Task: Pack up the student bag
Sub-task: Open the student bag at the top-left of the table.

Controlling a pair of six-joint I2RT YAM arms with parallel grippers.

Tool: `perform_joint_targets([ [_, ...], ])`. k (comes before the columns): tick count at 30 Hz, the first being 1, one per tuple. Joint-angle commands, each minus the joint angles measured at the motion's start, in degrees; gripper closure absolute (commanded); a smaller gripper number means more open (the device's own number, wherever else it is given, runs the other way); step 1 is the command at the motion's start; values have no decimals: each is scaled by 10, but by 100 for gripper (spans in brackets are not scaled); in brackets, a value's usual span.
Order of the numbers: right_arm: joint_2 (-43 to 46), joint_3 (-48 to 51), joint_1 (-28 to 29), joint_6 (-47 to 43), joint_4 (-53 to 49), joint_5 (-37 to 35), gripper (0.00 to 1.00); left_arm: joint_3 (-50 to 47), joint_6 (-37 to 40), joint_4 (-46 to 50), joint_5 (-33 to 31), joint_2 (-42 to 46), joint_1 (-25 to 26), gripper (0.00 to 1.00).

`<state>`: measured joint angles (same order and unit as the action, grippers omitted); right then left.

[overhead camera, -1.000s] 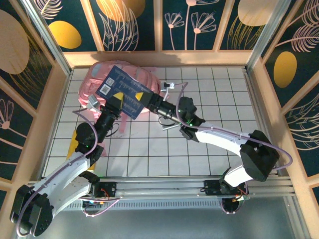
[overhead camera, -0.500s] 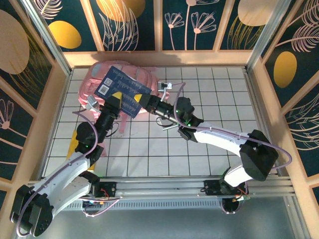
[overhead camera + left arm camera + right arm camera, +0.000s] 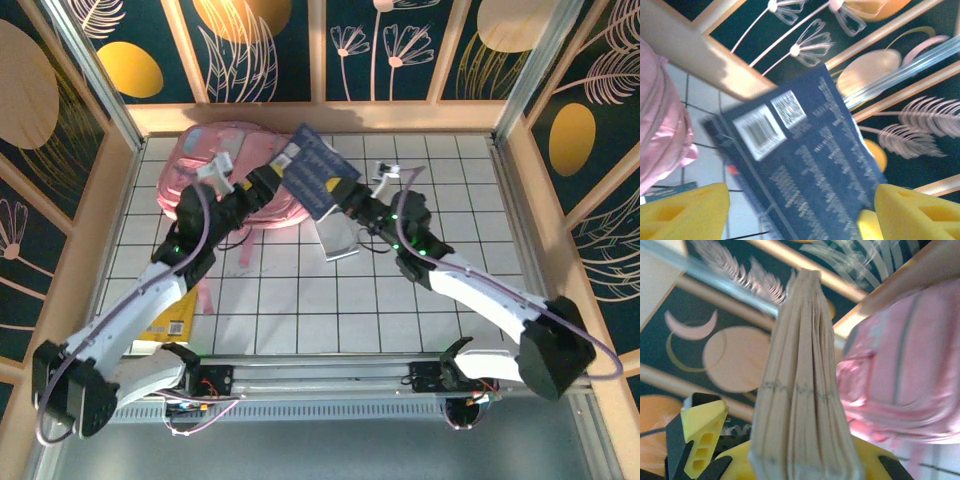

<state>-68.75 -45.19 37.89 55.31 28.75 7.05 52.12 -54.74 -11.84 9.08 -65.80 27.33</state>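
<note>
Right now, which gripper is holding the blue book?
The right gripper, shut on the blue book at its edge; the left gripper stands open, merely facing its cover.

Top external camera sits high behind the arm bases [image 3: 215,380], facing down and forward over the whole gridded desk [image 3: 400,300]. Left wrist camera looks out between the fingertips of the left tool [image 3: 800,220], close on the book [image 3: 805,165] cover, with the back wall [image 3: 875,30] beyond. Right wrist camera sits closer still, against the book's page edge. All three views share the book, the student bag [image 3: 215,150] and the back wall.
</note>
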Motion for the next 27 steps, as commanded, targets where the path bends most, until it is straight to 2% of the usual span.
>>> perform_joint_targets([
  [1,57,19,-28,-59,-95,-33,100,79,136,150,28,-72,-28,24],
  [7,119,35,-82,-120,-172,-8,100,241,252,241,68,-250,-92,27],
  [10,136,32,-106,-145,-202,13,100,308,265,248,168,-342,-132,29],
  [16,153,32,-138,-169,-239,53,100,444,350,346,141,-485,-144,32],
  [22,166,41,-163,-176,-253,84,100,504,358,355,160,-541,-148,36],
  [27,168,44,-179,-175,-254,99,100,506,348,345,181,-556,-148,42],
])
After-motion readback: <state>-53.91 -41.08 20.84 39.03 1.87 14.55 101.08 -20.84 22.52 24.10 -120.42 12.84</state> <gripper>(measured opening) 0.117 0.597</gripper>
